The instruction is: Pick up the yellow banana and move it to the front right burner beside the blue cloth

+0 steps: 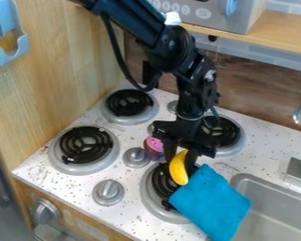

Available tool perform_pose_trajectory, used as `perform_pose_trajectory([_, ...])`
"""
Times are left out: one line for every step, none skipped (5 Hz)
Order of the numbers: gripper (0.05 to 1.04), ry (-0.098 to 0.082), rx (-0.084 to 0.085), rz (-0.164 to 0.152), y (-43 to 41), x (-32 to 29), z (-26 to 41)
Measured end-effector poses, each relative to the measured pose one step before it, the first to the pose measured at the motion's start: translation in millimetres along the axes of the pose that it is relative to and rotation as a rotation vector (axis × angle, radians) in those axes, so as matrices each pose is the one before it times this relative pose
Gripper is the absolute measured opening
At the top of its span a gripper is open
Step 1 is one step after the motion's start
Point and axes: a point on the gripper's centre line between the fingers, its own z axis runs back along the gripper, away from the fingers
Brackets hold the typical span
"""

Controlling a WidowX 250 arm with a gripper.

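Note:
Over the front right burner (161, 181), the black gripper (180, 164) points down and is shut on a yellow toy banana (178, 168). The banana stands nearly upright between the fingers, its lower end close to the upper left edge of a blue cloth (212, 204). That cloth lies across the counter, covering part of the burner's right side and part of the sink's left edge. Just left of the gripper is a small purple toy with a pink top (154, 147).
Three other burners stand around: front left (84, 146), back left (130, 104) and back right (229, 133). Silver knobs (107, 192) rise between them. The sink (275, 207) is at the lower right, with a grey faucet base (297, 173). A wooden wall (59, 70) borders the left, a shelf (272, 34) the top.

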Motion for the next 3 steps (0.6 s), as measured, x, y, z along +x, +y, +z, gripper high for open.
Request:
perform_pose_trajectory([0.481, -0.0028, -0.0385, -0.1298, 2.69, 2.65, -7.98])
perform_pose_trajectory([0.481, -0.0814, 0.0164, -0.0782, 9.78, 13.06, -0.68])
perform_pose_trajectory([0.481, -0.035, 0.0456, 0.0069, 6.93, 0.87, -5.56])
